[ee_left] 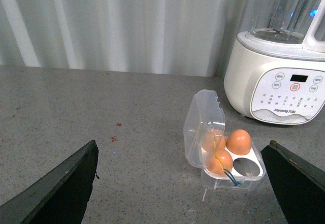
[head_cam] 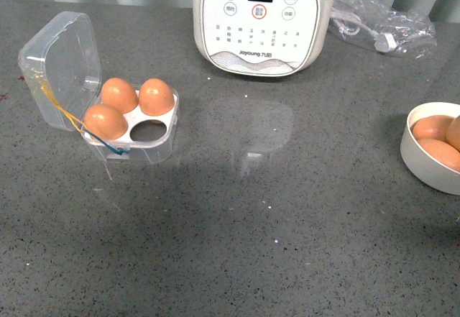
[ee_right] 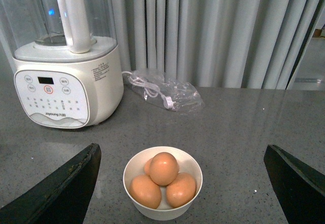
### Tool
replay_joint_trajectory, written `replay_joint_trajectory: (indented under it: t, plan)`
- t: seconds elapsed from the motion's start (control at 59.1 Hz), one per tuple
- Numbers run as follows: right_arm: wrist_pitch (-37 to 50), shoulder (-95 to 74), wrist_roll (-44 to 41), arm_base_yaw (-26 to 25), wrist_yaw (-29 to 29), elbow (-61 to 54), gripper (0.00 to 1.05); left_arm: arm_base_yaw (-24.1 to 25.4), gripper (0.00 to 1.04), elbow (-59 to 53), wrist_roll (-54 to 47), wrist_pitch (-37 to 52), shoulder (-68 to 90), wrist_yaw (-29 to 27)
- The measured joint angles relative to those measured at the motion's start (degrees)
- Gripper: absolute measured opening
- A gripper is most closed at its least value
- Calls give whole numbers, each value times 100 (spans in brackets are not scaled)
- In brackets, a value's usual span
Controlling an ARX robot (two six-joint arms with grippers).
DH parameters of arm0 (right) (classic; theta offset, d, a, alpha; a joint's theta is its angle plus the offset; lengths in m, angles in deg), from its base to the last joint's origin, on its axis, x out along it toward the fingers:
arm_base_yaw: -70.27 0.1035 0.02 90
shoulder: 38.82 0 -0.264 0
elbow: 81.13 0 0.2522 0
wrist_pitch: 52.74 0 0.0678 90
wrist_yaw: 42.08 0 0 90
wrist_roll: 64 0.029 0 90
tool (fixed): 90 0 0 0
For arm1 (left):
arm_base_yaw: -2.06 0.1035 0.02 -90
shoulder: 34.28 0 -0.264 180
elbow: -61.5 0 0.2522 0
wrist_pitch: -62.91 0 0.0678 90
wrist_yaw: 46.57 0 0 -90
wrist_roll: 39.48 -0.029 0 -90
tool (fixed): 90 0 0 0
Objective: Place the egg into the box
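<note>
Three eggs (head_cam: pixel 156 95) sit in the open box (head_cam: pixel 154 144), one hole left! The next egg (ee_right: pixel 163 168) waits in the white bowl (ee_right: pixel 193 193) on the table (head_cam: pixel 287 223). Left fingers (ee_left: pixel 66 188) and right fingers (ee_right: pixel 61 188) are spread apart, empty.

Grey counter (head_cam: pixel 287 259), box (head_cam: pixel 61 65), bowl (head_cam: pixel 415 160), blender (head_cam: pixel 262 22), bagged cable (head_cam: pixel 384 24)

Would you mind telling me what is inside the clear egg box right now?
The box, its lid open, holds three brown eggs; the fourth hole is empty. The eggs' lower halves are hidden in the white tray.
</note>
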Motion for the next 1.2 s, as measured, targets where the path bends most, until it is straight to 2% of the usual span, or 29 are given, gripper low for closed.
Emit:
replay_joint_trajectory:
  t: [1.202]
  plan:
    - [0,0,-2,0,0,0,97,0,98,0,0,0,0,0]
